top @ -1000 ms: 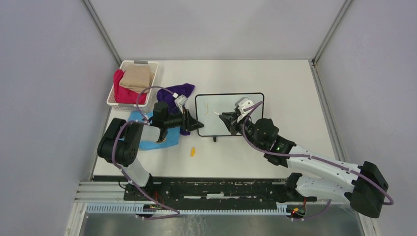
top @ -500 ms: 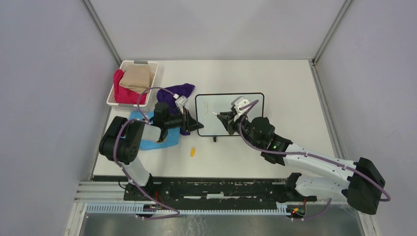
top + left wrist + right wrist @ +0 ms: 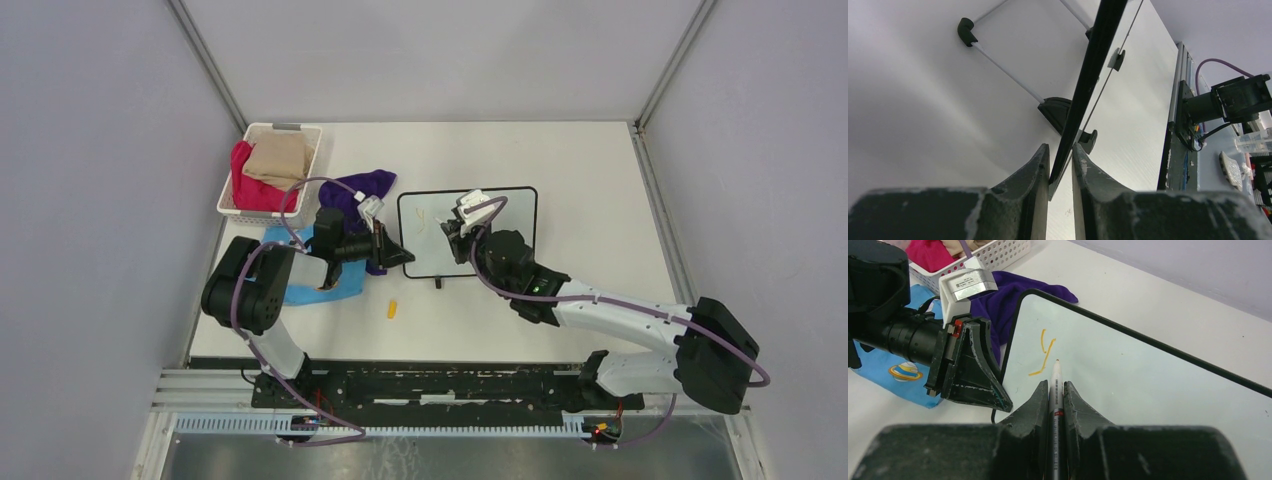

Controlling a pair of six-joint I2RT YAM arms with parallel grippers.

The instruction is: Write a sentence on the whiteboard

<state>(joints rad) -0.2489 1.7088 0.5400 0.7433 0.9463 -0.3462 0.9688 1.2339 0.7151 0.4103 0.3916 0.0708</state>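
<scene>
Top external: whiteboard (image 3: 512, 222) sits mid-table, long side across, its left edge just beside a purple cloth (image 3: 362, 186). It is tipped up on a stand.

Left gripper (image 3: 398, 256) reaches in from the left to the board's near-left corner. Left wrist view: the thin black frame runs edge-on between the two fingers (image 3: 1034, 170), which are closed onto it, so it is gripping the board's edge.

Right gripper (image 3: 452, 235) is over the board's left half. Right wrist view: fingers pinched on a white marker (image 3: 1056, 371), barrel in line with the fingers, tip forward. The tip is at the board face just right of a yellow-orange mark (image 3: 1044, 353) shaped like a "y". Contact between tip and board cannot be told.

Off the board: white basket (image 3: 304, 170) at far left holds red and tan cloth. A blue cloth (image 3: 300, 288) lies under the left arm. A small yellow-orange cap (image 3: 392, 309) lies on the table near the board's front edge.
</scene>
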